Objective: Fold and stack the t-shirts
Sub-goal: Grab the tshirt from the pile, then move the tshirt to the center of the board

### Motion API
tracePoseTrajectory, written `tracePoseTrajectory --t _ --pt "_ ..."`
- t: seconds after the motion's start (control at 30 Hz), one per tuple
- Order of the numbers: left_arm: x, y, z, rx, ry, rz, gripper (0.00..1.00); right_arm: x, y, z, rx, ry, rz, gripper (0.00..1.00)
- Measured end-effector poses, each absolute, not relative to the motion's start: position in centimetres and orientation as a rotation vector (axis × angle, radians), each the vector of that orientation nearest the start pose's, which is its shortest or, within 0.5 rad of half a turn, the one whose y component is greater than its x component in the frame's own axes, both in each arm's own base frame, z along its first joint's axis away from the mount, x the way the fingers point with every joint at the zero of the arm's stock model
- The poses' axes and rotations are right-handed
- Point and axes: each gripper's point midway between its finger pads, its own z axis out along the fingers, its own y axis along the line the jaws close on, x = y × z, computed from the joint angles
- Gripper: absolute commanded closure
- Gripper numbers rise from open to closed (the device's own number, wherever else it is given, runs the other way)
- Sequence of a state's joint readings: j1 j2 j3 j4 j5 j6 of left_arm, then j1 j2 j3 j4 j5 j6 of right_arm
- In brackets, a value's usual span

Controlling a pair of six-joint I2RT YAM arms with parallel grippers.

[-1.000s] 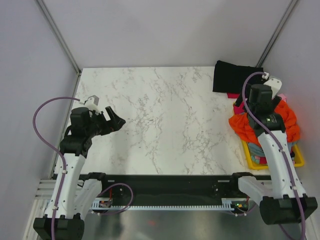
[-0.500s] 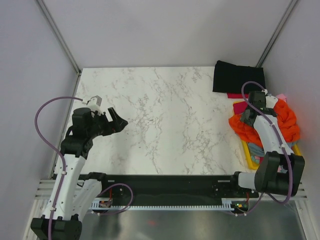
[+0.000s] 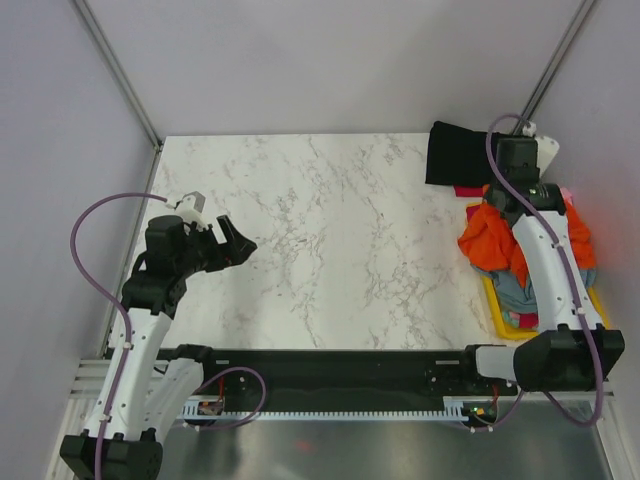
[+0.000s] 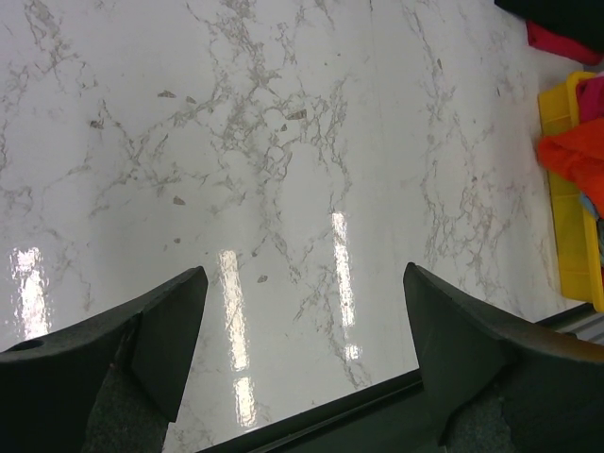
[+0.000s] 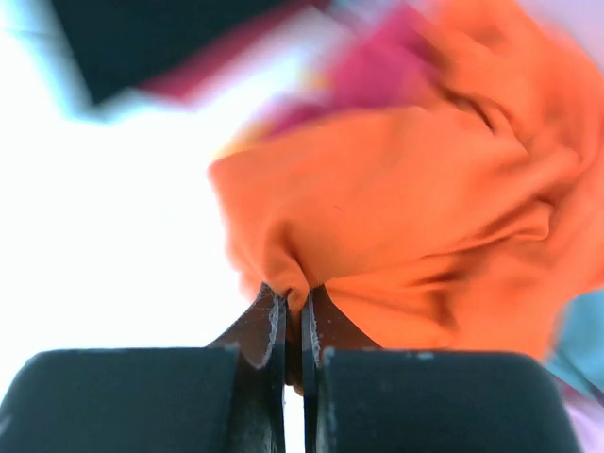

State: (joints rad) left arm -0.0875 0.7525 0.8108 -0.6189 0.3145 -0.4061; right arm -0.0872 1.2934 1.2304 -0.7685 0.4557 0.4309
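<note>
**Marble table, far-right pile: a thin pinch on the orange shirt could slip or drag the heap**

The white marble table [image 3: 330,230] sits between grey walls. All the cloth is crowded at the right edge of the top view. The orange t-shirt [image 3: 488,240] is heaped over the yellow bin [image 3: 497,312], spilling partly onto the tabletop. Grey-blue cloth [image 3: 515,290] and pink cloth lie under and beside it. The black t-shirt [image 3: 465,152] lies flat at the upper right, with a red strip at its lower edge.

The right gripper [image 5: 293,300] is clamped on a small pucker at the orange shirt's near edge. In the right wrist view, only a narrow fold shows between the closed fingers. The left gripper [image 4: 302,274] hangs over bare marble at the left of the top view. Its jaws stand wide apart and hold nothing.

Judged risks:
- The bite looks shallow, so a quick pull could let the fold slide out.
- The rest of the shirt is bunched over the other garments, and lifting it may carry them out or tip the bin.
- The pinched point seems to be a random fold, not a hem or shoulder. The shirt may land on the table crumpled and need re-gripping.
- The left arm is well apart from the cloth and cannot yet help spread it.
</note>
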Motion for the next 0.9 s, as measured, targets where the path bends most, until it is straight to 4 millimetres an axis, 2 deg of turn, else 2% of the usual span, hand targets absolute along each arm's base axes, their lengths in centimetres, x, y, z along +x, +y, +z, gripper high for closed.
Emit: tracePoseTrajectory --t 0.07,0.17,0.23,0.3,0.33,0.4,0.43,0.5,0.57,0.6,0.67,0.77,0.83,0.9 --pt "24.1 -9.1 21.0 -0.157 2.159 -0.62 0.08 34.8 -5.0 26.2 0.666 2.114 -0.228 1.0" --pt "24.1 -8.9 21.0 -0.163 2.157 -0.609 0.08 38.3 4.6 34.7 0.4 2.029 0.118 1.0" --pt "24.2 -8.7 21.0 -0.171 2.155 -0.595 0.08 39.7 12.6 40.8 0.176 1.964 0.381 1.0" --pt "24.2 -8.6 21.0 -0.177 2.154 -0.585 0.08 40.3 19.6 47.2 -0.012 1.829 0.602 1.0" --pt "24.2 -8.4 21.0 -0.182 2.152 -0.576 0.08 40.3 22.0 49.7 -0.069 1.752 0.676 1.0" --pt "24.2 -8.3 21.1 -0.186 2.148 -0.567 0.08 39.6 24.1 52.4 -0.12 1.658 0.745 1.0" --pt "24.2 -8.2 21.1 -0.187 2.145 -0.564 0.08 39.3 23.8 53.1 -0.115 1.634 0.741 1.0" --pt "24.2 -8.0 21.2 -0.193 2.137 -0.55 0.08 39.8 21.9 53.7 -0.061 1.594 0.688 1.0" --pt "24.1 -7.8 21.3 -0.198 2.133 -0.541 0.08 40.4 19.6 52.8 -0.001 1.59 0.621 0.33" --pt "24.1 -7.8 21.3 -0.2 2.131 -0.537 0.08 40.7 18.4 51.3 0.031 1.61 0.578 0.02" --pt "24.1 -7.6 21.4 -0.206 2.126 -0.525 0.08 41.5 16.9 47.7 0.069 1.665 0.501 0.02" --pt "24.0 -7.5 21.6 -0.207 2.116 -0.52 0.08 42.3 16.0 38.5 0.109 1.845 0.403 0.02" --pt "23.8 -7.4 21.8 -0.208 2.107 -0.517 0.08 41.8 15.3 29.5 0.14 2.026 0.311 0.02" --pt "23.5 -7.2 22.1 -0.21 2.093 -0.508 0.08 39.4 13.8 20.4 0.163 2.226 0.201 0.02"
